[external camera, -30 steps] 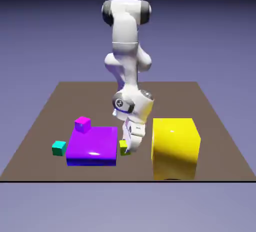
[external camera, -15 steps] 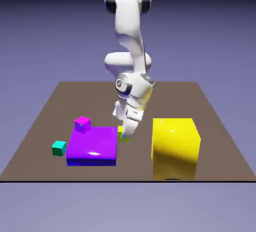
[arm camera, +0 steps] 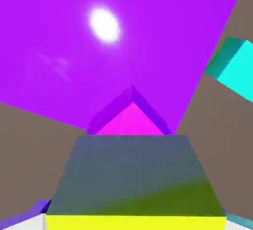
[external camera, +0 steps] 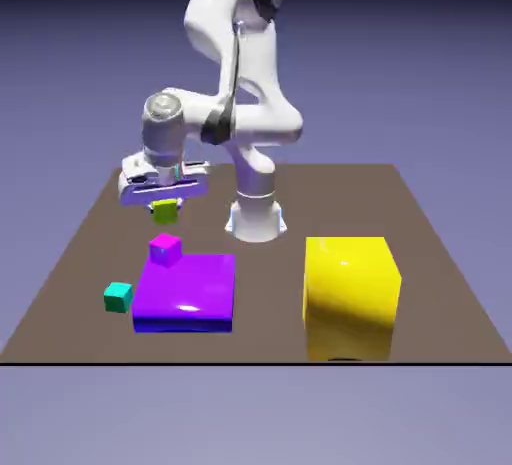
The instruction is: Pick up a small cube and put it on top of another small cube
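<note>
So the claw (external camera: pixel 165 205) is shut on the little yellow-green cube (external camera: pixel 165 212), holding it up in the air right above the little magenta cube (external camera: pixel 166 249). There's a gap between the two cubes, so they aren't touching.

The magenta one sits by the far left corner of the big flat purple block (external camera: pixel 185 291). Its lower part blends into the purple, and honestly I can't tell whether it's on the block or just behind it. From the hand view you only get a pointy corner of it, cos the held cube covers the rest. That held cube is cut off at the bottom too: a dark greyish side and a bright yellow strip is all you see. The claw's fingertips are mostly hidden, just slivers at the two bottom corners, and from outside they're tiny and hard to make out behind the cube.

Small teal cube (external camera: pixel 118 297) is on the counter (external camera: pixel 270 338), just left of the purple block, and it's chopped off by the right edge in the hand view. Big yellow cube (external camera: pixel 350 298) is over on the near right, well apart from the rest. The purple block has a white glare spot on top.

Brands or labels? I can't read any writing on the arm (external camera: pixel 200 118) or the blocks.
</note>
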Motion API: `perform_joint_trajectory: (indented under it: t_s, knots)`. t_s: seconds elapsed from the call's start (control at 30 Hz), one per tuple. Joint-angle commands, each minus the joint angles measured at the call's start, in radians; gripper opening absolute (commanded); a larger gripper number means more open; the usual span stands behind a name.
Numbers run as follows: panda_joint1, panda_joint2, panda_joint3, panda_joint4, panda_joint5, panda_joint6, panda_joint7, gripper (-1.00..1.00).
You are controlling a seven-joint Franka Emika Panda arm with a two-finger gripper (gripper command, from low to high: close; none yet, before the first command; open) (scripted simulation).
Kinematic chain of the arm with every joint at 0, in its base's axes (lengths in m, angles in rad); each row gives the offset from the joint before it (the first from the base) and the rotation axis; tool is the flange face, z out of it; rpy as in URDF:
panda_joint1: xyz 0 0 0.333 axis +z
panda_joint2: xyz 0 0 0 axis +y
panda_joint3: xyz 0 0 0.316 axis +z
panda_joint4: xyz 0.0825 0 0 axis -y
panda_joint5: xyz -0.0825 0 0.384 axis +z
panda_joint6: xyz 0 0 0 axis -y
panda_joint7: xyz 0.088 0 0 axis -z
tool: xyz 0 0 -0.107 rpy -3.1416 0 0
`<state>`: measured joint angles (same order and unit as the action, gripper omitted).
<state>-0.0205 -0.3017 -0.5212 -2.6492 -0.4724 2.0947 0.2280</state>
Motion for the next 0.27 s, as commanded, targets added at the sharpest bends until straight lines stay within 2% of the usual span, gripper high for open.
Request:
perform_joint_trajectory:
  t_s: [0.0, 0.13, 0.17, 0.23]
  knots:
    - [-0.004, 0.028, -0.009, -0.016, -0.009, 0.044, 0.003, -1.00]
    - [-0.019, 0.119, -0.039, -0.068, -0.028, 0.188, 0.006, -1.00]
    - [-0.019, 0.119, -0.039, -0.068, -0.028, 0.188, 0.006, 1.00]
    - [-0.015, 0.091, -0.030, -0.052, -0.022, 0.144, 0.005, 1.00]
